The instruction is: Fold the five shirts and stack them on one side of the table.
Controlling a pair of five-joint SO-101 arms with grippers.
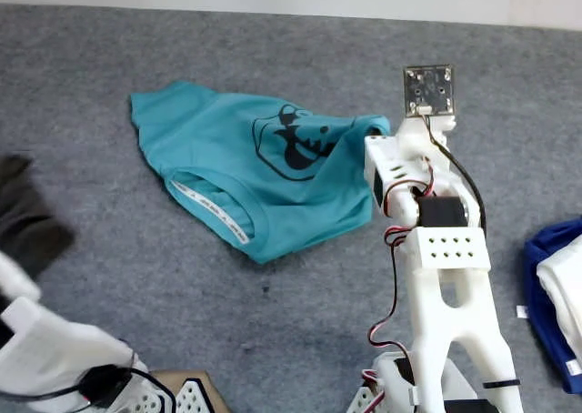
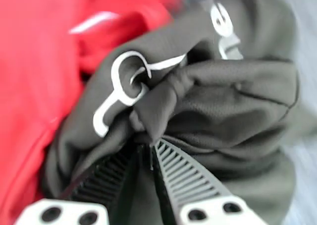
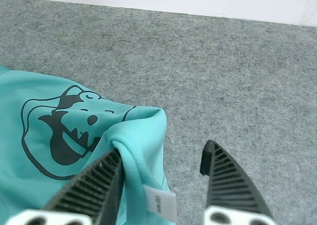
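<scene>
Right gripper (image 3: 163,150) hangs with its jaws spread wide, holding nothing. The teal shirt (image 1: 245,176) lies on the grey table (image 1: 273,49), and a raised fold of it runs up against the inner face of one finger while the other finger stands apart over bare table. The shirt's white label (image 3: 161,205) sits in the gap, close to that first finger. It's creased and half-open, collar showing, so I'd call this fold barely begun.

Over to the left gripper (image 2: 148,145): jaws pinched together on a bunch of the dark shirt (image 2: 223,101), cloth gathered right at the fingertips and spilling away beyond them. A red shirt (image 2: 39,61) lies just beside that bunch, touching it.

A blue shirt (image 1: 546,277) with a white shirt (image 1: 564,286) on it waits beyond the right arm; I can't tell whether they're folded. Five shirts counted, no finished stack in sight. By my reckoning, nearly everything is left to do.
</scene>
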